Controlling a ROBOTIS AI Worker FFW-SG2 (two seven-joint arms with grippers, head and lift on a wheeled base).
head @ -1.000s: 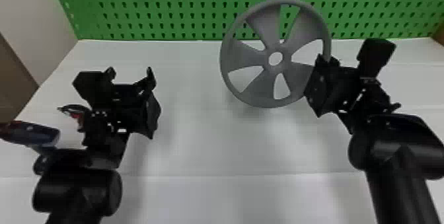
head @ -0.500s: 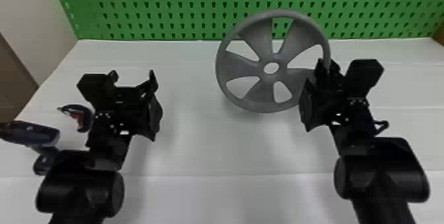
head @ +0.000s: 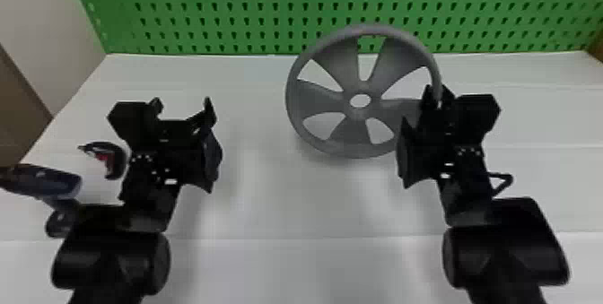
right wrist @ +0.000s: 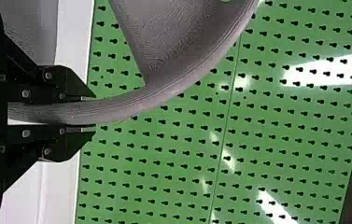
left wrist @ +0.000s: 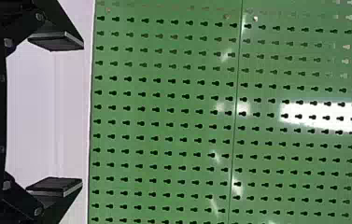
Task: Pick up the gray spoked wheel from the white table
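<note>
The gray spoked wheel (head: pixel 332 97) is held up over the white table (head: pixel 287 200), its face toward the head camera. On its right rim my right gripper (head: pixel 434 101) is shut. In the right wrist view the curved rim of the wheel (right wrist: pixel 131 103) runs between the two fingers of my right gripper (right wrist: pixel 92 114), pinched from both sides. My left gripper (head: pixel 183 108) stands open over the table's left part, well apart from the wheel. The left wrist view has the left gripper (left wrist: pixel 81 114) with its fingers wide apart and nothing between them.
A green pegboard (head: pixel 251 11) rises behind the table's back edge. At the left, beside and partly behind the left arm, are a dark blue tool (head: pixel 49 181) and a smaller black and red tool (head: pixel 117 159).
The right gripper has moved left and a little nearer, carrying the wheel slightly left and lower in the head view. The left arm has hardly shifted.
</note>
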